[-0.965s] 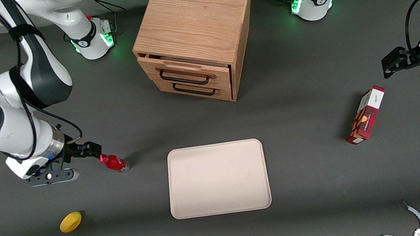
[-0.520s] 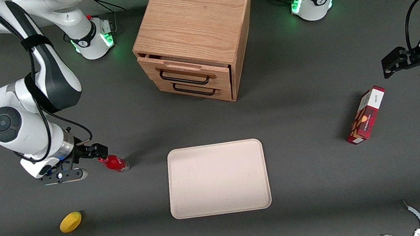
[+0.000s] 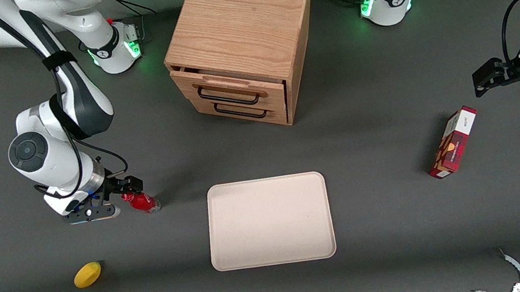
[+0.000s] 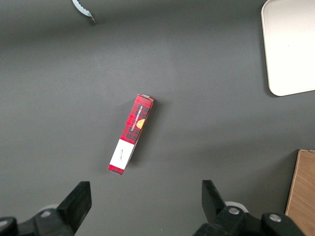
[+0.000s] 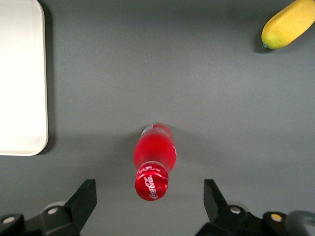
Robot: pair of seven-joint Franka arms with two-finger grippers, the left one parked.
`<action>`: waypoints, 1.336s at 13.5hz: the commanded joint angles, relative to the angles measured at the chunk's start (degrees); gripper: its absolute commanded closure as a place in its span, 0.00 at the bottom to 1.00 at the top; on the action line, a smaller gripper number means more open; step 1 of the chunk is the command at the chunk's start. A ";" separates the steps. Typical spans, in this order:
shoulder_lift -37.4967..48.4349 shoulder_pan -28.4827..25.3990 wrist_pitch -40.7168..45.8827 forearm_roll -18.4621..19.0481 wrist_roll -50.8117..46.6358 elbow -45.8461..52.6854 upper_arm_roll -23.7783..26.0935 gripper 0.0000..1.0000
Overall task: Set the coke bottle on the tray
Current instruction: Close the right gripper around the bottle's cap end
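- Since the coke bottle (image 3: 143,201) stands on the counter (image 3: 393,208) and not on the tray (image 3: 269,221), you have the whole carry ahead of you: nothing of the placing is done yet.
- Your gripper (image 3: 129,185) sits right over the bottle's cap in the front view, well above the counter, toward the working arm's end.
- Look at the wrist view: the jaws are spread wide, one finger on each side of the coke bottle (image 5: 153,163) with plain grey counter showing between each finger and the red body. They hold nothing and, as far as I can see, touch nothing.
- The bottle is upright, red cap toward the wrist camera, label script readable on the cap.
- The tray lies flat and bare, near the bottle but apart from it, with a strip of counter between; its rounded corner (image 5: 29,142) shows in the wrist view.
- What is left, by my reckoning: come down around the bottle, close on it, lift, carry it across to the tray, set it down, let go.
- The yellow fruit (image 3: 87,274) lies nearer the front camera than the bottle, well apart from it, and should not trouble your approach.
- The wooden cabinet (image 3: 244,40) and the red box (image 3: 452,142) are well off your path.
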State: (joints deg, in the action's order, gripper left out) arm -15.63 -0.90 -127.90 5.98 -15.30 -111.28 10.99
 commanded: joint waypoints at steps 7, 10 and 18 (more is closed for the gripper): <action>0.86 0.55 -5.08 0.79 -0.52 -4.56 0.44 0.10; 1.04 1.68 -4.99 0.79 1.06 -4.65 0.44 0.11; 0.95 1.60 -4.99 0.62 0.80 -4.65 0.52 0.91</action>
State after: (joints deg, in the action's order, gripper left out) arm -15.61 0.35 -131.85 5.98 -14.92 -114.91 11.05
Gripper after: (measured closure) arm 0.445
